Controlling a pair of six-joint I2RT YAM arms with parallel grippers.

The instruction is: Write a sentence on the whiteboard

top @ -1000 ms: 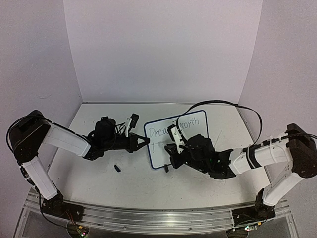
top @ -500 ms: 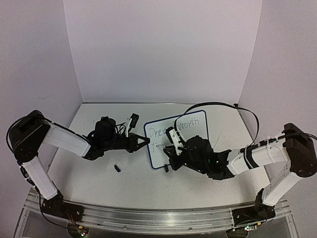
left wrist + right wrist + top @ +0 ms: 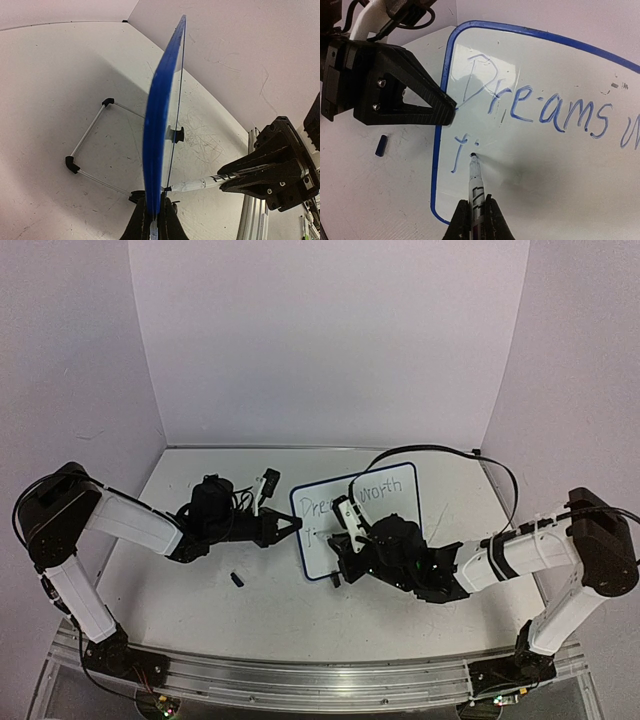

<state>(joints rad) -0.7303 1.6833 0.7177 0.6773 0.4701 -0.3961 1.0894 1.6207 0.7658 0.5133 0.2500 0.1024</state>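
The whiteboard (image 3: 395,520) with a dark blue rim stands tilted mid-table. The sentence (image 3: 368,494) in blue reads "Dreams worth" on the top line. In the right wrist view, "Dreams" (image 3: 540,107) sits above an "f" stroke (image 3: 457,152) and a dot. My left gripper (image 3: 291,527) is shut on the board's left rim (image 3: 157,125), seen edge-on between its fingers (image 3: 172,222). My right gripper (image 3: 345,540) is shut on a white marker (image 3: 476,187). The marker's tip (image 3: 472,156) is at the board surface just right of the "f".
A small dark marker cap (image 3: 238,579) lies on the table left of the board, also in the right wrist view (image 3: 380,145). The board's wire stand with black feet (image 3: 90,145) rests behind it. White walls enclose the table on three sides.
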